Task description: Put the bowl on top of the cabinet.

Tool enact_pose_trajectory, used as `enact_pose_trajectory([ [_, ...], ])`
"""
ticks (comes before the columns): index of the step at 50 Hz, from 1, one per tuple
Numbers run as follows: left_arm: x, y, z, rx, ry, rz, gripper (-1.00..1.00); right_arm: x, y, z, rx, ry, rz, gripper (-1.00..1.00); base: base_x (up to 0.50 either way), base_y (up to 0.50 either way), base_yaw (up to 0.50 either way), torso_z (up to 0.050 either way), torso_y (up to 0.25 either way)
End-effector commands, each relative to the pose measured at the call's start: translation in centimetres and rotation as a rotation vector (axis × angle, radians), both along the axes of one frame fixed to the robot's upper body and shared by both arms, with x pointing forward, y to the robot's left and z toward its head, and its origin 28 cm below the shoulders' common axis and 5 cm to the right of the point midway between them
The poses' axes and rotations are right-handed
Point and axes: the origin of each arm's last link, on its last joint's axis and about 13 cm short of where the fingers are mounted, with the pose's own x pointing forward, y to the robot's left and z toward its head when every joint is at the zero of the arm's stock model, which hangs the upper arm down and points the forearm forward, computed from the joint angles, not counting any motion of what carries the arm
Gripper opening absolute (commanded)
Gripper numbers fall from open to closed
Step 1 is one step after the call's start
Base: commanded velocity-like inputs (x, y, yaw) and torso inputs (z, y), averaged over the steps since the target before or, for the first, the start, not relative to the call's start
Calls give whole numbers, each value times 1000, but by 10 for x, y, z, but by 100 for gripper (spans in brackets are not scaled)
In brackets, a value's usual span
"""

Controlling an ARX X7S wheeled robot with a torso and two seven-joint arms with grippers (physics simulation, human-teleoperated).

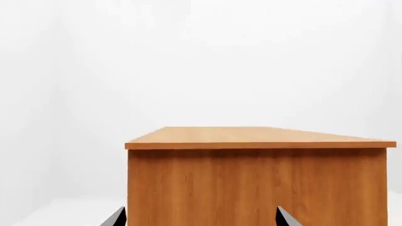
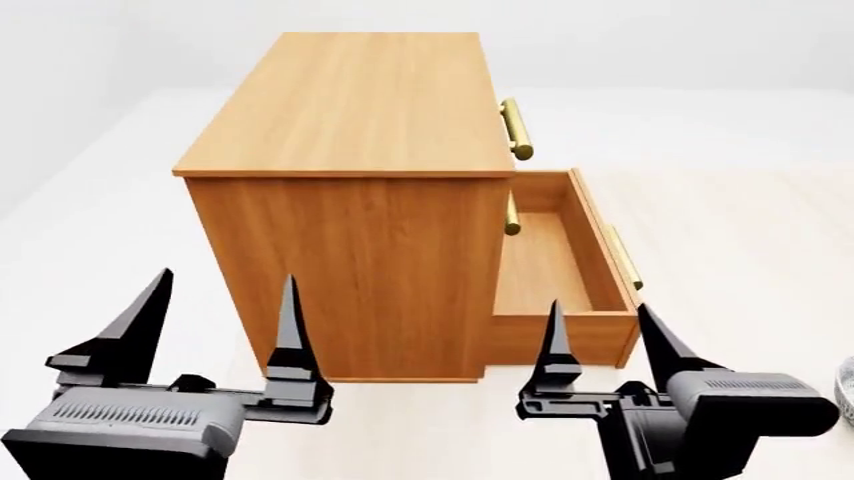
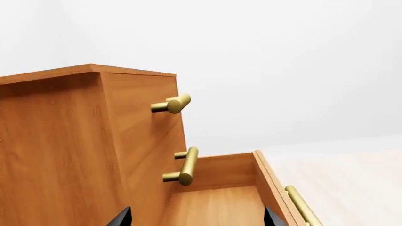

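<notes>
Two grippers, both with jaws spread and empty | head: left gripper and right gripper near cabinet, bottom drawer pulled out; bowl not identifiable | left wrist: cabinet side, flat top | right wrist: brass handles, drawer interior bare.

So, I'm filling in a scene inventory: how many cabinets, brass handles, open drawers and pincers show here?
cabinet: 1
brass handles: 3
open drawer: 1
pincers: 2, the left pincer and the right pincer, both open
Total: 7
</notes>
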Motion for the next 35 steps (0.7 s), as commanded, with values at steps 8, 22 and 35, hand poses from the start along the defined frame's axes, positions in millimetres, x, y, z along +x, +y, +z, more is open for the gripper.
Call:
enact_pose_trajectory([
  [8,-5,0,8,-7,-57,5,100,-1,-1,2,12,-29,10,100,218,0,0,0,0],
  [22,-5,0,8,-8,-58,6,100,1,-1,-1,5,0,1,100,143,-45,0,0,0],
  [35,-6,-1,9,-7,-59,7,100,-1,1,2,-3,-18,1,100,0,-160,0,0,0],
])
